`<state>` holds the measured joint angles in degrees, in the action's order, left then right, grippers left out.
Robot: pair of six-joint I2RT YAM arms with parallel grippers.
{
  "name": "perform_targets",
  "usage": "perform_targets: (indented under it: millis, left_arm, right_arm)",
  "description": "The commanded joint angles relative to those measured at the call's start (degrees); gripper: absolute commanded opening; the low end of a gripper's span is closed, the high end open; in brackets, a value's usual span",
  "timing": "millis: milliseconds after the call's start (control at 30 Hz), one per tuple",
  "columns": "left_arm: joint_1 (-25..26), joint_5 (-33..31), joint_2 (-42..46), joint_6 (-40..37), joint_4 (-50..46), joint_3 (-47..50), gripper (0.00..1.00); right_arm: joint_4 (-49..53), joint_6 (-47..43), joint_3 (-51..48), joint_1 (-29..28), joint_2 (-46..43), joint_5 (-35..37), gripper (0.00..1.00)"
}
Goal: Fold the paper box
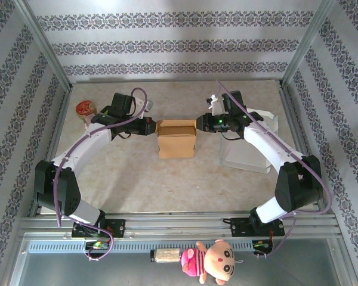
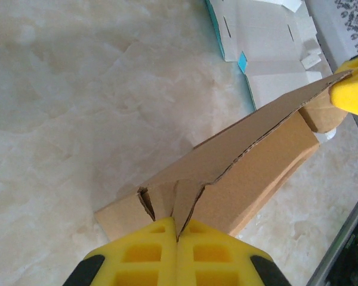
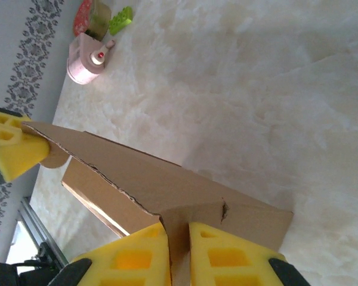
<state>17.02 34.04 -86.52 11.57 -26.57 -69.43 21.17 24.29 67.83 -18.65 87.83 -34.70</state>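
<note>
The paper box (image 1: 176, 138) is brown cardboard and stands in the middle of the table, its top flaps partly raised. My left gripper (image 1: 153, 127) is at its left end and my right gripper (image 1: 198, 125) at its right end. In the left wrist view the yellow fingers (image 2: 143, 256) are shut on the near flap of the box (image 2: 250, 161), pinched at the left gripper (image 2: 178, 229). In the right wrist view the right gripper (image 3: 179, 238) is shut on the opposite flap of the box (image 3: 137, 179), with cardboard filling the narrow gap between its pads.
A flat white unfolded carton (image 2: 268, 42) (image 1: 244, 155) lies beyond the box, under my right arm. A red round object (image 1: 84, 109) and a pink bottle (image 3: 86, 62) sit at the far left. A plush doll (image 1: 212, 262) rests on the front rail. Patterned walls enclose the table.
</note>
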Motion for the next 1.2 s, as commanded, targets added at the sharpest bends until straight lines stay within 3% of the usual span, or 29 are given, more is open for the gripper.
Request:
perform_targets:
  millis: [0, 233, 733, 1167]
  left_arm:
    - [1.9, -0.2, 1.9, 3.5, 2.4, 1.0, 0.00]
    - [2.9, -2.1, 1.8, 3.4, 2.2, 1.0, 0.00]
    - [3.4, -3.7, 2.8, 2.8, 2.7, 1.9, 0.00]
    - [3.5, -3.7, 3.2, 3.5, 2.8, 2.0, 0.00]
  right_arm:
    - [-1.8, 7.3, -1.1, -1.3, -1.5, 0.8, 0.14]
    - [-1.7, 10.4, -2.2, -2.2, -1.7, 2.6, 0.13]
    - [-1.9, 19.8, -0.8, -1.7, -1.1, -2.3, 0.14]
    - [5.9, 9.2, -4.0, -1.7, -3.1, 4.5, 0.13]
